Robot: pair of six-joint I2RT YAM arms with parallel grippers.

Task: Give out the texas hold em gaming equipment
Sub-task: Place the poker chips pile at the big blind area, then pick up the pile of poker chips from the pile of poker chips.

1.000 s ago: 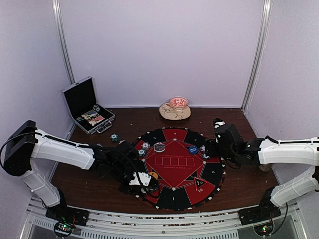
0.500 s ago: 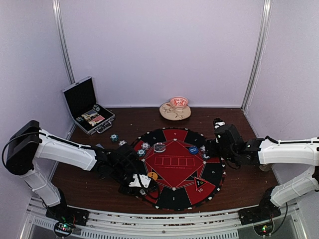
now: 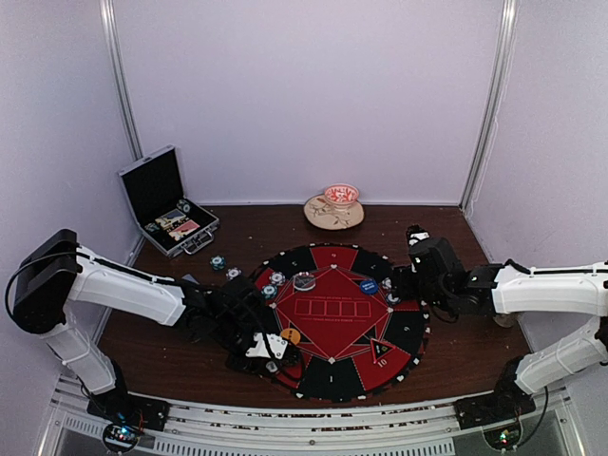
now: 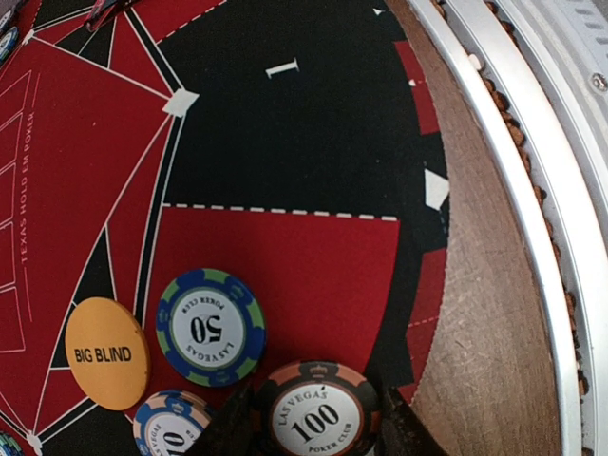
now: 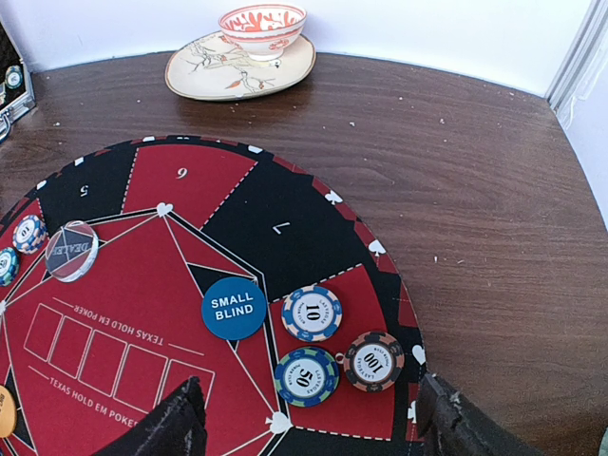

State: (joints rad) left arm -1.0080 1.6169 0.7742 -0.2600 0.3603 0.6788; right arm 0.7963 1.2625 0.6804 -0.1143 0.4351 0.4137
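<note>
Black-and-orange 100 chip (image 4: 316, 408) pinched in the left gripper (image 4: 318, 429) over the mat's (image 4: 285, 275) near red seat.
Over the past second the arm barely shifted; this chip sits low beside the 50 chip (image 4: 210, 326), likely near release, while the right gripper (image 5: 309, 418) hangs spread, empty.

One mat (image 3: 328, 380), one case (image 3: 152, 185), one orange disc (image 4: 107, 353), one blue disc (image 5: 234, 308), at least ten poker chips (image 5: 312, 313)
</note>
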